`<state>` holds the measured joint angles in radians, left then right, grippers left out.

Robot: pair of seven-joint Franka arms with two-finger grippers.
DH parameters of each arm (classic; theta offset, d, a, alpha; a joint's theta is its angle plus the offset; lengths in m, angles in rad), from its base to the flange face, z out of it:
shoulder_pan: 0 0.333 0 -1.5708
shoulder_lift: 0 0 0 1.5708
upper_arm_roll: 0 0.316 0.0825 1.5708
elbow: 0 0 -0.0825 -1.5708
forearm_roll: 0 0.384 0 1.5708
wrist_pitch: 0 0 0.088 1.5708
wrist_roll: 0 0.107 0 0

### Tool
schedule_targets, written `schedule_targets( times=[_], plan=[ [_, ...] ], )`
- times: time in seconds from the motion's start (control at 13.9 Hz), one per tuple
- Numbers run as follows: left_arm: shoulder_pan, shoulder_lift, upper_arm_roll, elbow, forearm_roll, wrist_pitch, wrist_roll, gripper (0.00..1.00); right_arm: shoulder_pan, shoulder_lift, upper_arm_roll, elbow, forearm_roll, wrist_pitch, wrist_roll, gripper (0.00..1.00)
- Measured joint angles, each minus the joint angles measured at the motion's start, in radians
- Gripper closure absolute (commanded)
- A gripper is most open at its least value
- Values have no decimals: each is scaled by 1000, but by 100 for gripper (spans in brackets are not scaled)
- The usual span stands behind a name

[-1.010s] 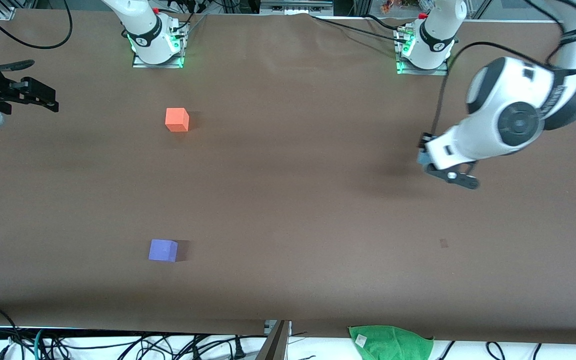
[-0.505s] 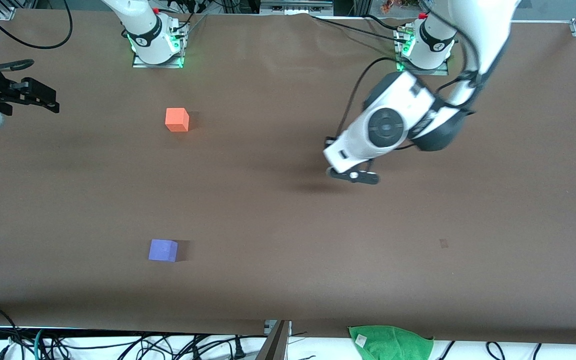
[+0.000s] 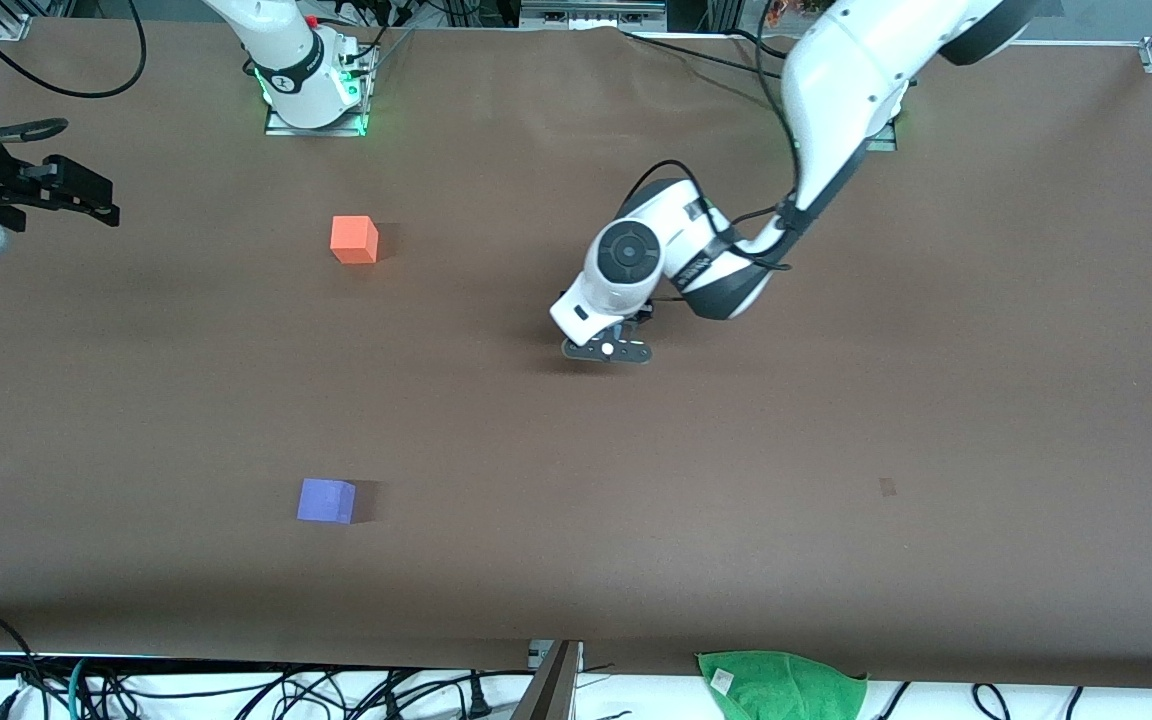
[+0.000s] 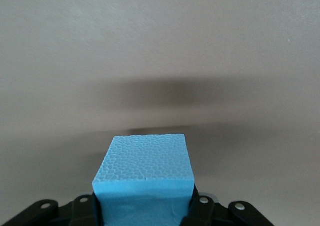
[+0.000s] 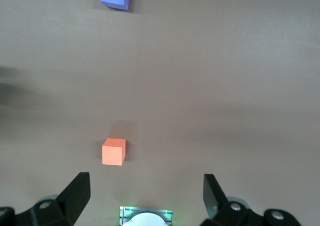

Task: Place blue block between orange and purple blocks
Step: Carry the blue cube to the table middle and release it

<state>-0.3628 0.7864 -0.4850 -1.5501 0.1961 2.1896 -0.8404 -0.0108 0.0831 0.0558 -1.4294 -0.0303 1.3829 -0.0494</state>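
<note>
Over mid-desk point(image 3: 636, 480), the left pincer point(image 3: 606, 349) clamps the light sky-blue matte cube point(image 4: 145, 168); at nine o'clock, the right pincer point(image 5: 145, 188) waits, gaping empty.

No readable text, label or number shows anywhere.

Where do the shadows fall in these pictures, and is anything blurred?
Front view: the orange block and purple block cast short, soft shadows toward the left arm's end; a dark patch lies under the left hand. Left wrist view: a blurred shadow band crosses the table above the sharp blue block.
</note>
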Motion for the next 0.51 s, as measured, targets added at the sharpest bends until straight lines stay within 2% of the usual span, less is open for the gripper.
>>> schedule_targets(
  times=[0.14, 0.29, 0.51],
  plan=[
    [-58, 25, 49, 3, 0, 71, -29, 74, 0, 0, 0, 0, 0, 0, 0, 0],
    [-67, 38, 60, 9, 0, 89, -40, 0, 0, 0, 0, 0, 0, 0, 0, 0],
    [-62, 38, 69, 19, 0, 89, -41, 0, 0, 0, 0, 0, 0, 0, 0, 0]
  ],
)
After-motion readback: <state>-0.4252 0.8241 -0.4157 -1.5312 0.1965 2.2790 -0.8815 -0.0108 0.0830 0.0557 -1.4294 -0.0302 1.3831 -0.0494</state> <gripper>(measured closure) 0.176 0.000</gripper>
